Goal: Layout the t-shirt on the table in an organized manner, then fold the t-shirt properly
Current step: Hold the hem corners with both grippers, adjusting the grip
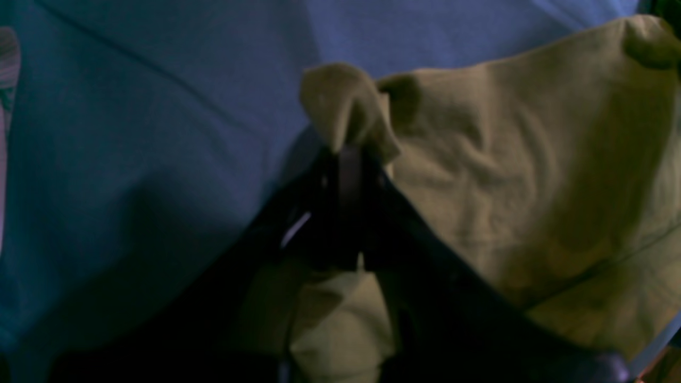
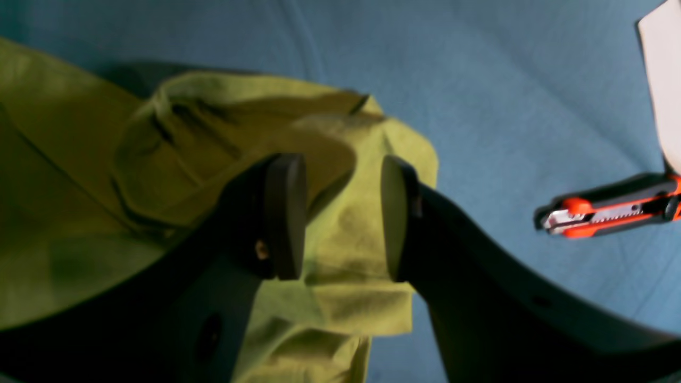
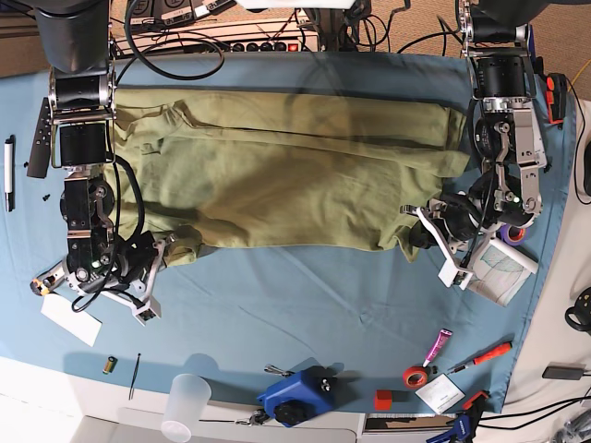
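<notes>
Broadly, the table (image 3: 305, 295) fills the base view, and the t-shirt (image 3: 286, 175) sprawls across its upper half from nine to three o'clock, olive, creased, with a long fold line under its far edge. At the shirt's four o'clock corner the left gripper (image 1: 348, 159) is clenched on a bunched nub of the cloth. At the seven o'clock corner the right gripper (image 2: 343, 218) stands released, pads (image 2: 287, 213) apart over a rumpled sleeve. A cutter (image 2: 612, 210) lies nearby.
</notes>
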{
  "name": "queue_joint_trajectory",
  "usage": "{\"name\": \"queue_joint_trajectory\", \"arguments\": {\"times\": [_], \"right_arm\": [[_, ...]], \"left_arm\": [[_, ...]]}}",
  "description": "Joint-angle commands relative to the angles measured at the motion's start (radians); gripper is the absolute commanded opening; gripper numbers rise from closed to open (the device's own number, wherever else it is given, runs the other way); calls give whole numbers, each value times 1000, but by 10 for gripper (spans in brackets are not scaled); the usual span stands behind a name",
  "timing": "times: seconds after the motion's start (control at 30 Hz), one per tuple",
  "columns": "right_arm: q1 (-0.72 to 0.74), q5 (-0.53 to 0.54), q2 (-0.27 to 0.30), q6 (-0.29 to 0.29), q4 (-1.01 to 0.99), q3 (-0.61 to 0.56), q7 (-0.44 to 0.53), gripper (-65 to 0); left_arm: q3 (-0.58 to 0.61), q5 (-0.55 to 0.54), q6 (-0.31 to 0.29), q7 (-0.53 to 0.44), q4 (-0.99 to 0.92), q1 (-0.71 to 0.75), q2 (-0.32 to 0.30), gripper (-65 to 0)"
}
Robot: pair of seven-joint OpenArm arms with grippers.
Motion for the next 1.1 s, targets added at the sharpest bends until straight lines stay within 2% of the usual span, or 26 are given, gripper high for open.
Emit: {"name": "queue_joint_trajectory", "arguments": {"times": [0.0,0.13,0.23,0.27,0.57,0.67,0.77,0.87,1.07], "right_arm": [[32,-3,12,-12,17,6,2,-414],[32,-2,12,-16,17,6,2,-423],[27,-3,11,-68,17,6,-2,-494],[24,-6,11,-68,17,6,-2,-501],[-12,-32,11,-82,16,6,-1,-507],[-24,-34,12,-82,16,6,4,-650],[-24,-67,12,-84,17,6,14,-650],[-16,-105,18,-117,29,8,21,-650],[-25,-107,23,-117,162,36,25,-650]], "left_arm": [[-2,-16,-1,-26,20,-20,-7,-650],[-2,-16,-1,-29,20,-20,-7,-650],[-2,-16,-1,-29,20,-20,-7,-650],[-2,-16,-1,-29,20,-20,-8,-650],[-2,-16,-1,-29,20,-20,-7,-650],[-2,-16,-1,-29,20,-20,-8,-650],[-2,-16,-1,-29,20,-20,-8,-650],[-2,-15,-1,-29,20,-20,-8,-650],[-2,-16,-1,-29,20,-20,-8,-650]]}}
